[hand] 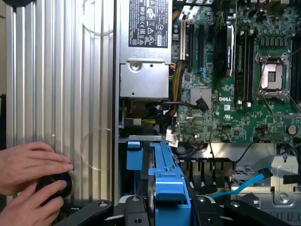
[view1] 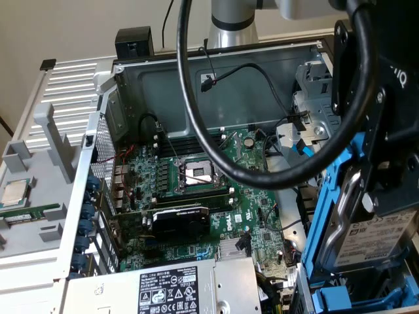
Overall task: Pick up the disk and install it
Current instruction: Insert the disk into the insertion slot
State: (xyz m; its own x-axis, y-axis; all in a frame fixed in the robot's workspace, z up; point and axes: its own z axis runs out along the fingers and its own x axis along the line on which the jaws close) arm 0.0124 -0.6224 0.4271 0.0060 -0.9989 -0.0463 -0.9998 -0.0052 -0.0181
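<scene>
Hanging at the exterior view's right, the disk (view1: 376, 239) is partly lost: the black gripper (hand: 169, 212) covers its upper end, the picture's edge cuts its far side, and a thick black cable (view1: 182, 65) loops across in front. It stands on edge over the open computer case (view1: 170, 91), labelled face to the camera, long axis steeply up and down, top leaning toward the exterior view's right. In the wrist view its blue carrier edge sits pinched between the fingers (hand: 135, 209), the metal body hidden. A person's hands (hand: 28, 176), cut off at the frame, cover a black knob (hand: 59, 181) on the ribbed bench (hand: 56, 70).
</scene>
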